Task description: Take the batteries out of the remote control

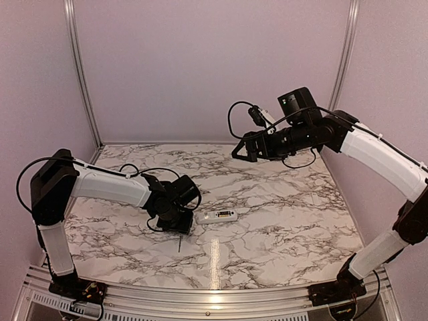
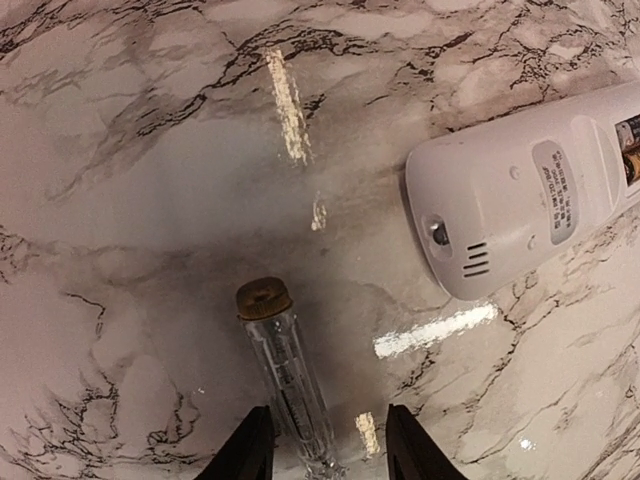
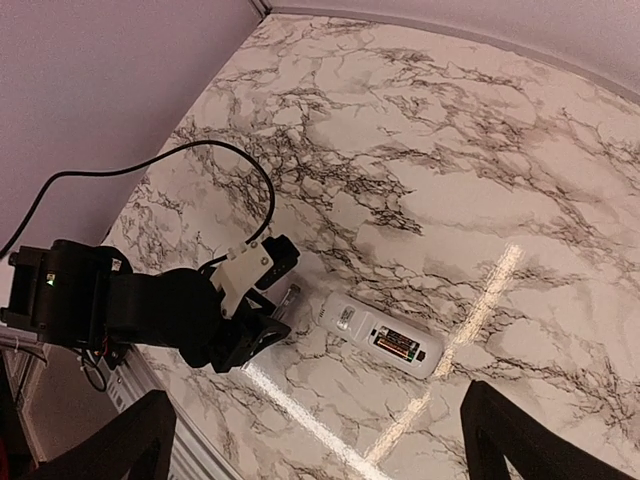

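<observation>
The white remote control lies back-up on the marble table, its battery bay uncovered. The batteries still sit inside it, brownish-gold and dark. My left gripper is low over the table just left of the remote. It is open around a clear pen-like tool with a brown cap. The tool rests against the left finger, with a gap to the right finger. My right gripper hangs high above the back of the table, wide open and empty.
The pale walls and metal corner posts enclose the marble table. A black cable loops off the left wrist. The metal rail runs along the near edge.
</observation>
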You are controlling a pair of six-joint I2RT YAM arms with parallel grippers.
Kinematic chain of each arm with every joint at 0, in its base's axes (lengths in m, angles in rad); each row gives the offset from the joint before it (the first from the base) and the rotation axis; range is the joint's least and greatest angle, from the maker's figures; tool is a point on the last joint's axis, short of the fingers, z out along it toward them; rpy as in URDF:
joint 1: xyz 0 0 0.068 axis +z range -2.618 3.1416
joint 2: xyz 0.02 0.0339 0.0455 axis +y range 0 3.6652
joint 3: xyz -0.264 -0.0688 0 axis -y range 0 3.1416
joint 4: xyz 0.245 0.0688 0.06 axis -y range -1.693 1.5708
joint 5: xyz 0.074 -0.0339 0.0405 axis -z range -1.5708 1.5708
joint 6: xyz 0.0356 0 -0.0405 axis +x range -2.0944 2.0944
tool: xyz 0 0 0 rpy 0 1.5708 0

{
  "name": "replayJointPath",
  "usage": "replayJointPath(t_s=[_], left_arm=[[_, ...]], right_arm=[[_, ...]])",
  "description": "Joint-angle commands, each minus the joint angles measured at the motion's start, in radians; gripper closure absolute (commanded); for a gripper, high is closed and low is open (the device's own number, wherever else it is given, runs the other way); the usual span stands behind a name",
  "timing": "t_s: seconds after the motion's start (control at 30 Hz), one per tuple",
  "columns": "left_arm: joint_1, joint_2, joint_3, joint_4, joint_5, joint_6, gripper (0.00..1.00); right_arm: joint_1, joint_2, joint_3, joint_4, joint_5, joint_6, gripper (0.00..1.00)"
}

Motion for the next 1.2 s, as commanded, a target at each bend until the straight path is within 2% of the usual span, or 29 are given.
replayJointPath(t_s=[0.0, 0.37, 0.5, 0.6, 1.03, 1.17], left_arm=[[-0.017, 0.033, 0.013, -0.073, -0.051, -0.040, 0.61], [-0.041, 0.090, 0.038, -0.080, -0.078, -0.067, 0.71], [-0.046, 0.093, 0.048, -0.078, -0.097, -0.075, 0.83], [-0.046, 0.075, 0.050, -0.061, -0.102, -0.069, 0.89], [-0.046, -0.052, 0.038, -0.022, -0.106, 0.022, 0.91], [-0.046, -0.120, 0.023, 0.013, -0.087, 0.096, 0.91]], right_arm=[[0.003, -0.002, 0.041, -0.048, 0.025, -0.048, 0.02], [0.003, -0.002, 0.039, -0.077, 0.028, -0.097, 0.02], [0.003, -0.002, 0.042, -0.088, 0.028, -0.109, 0.02], [0.004, -0.002, 0.045, -0.093, 0.033, -0.114, 0.01], [-0.019, -0.018, 0.036, -0.095, 0.047, -0.109, 0.02], [-0.035, -0.023, 0.033, -0.094, 0.033, -0.101, 0.02]])
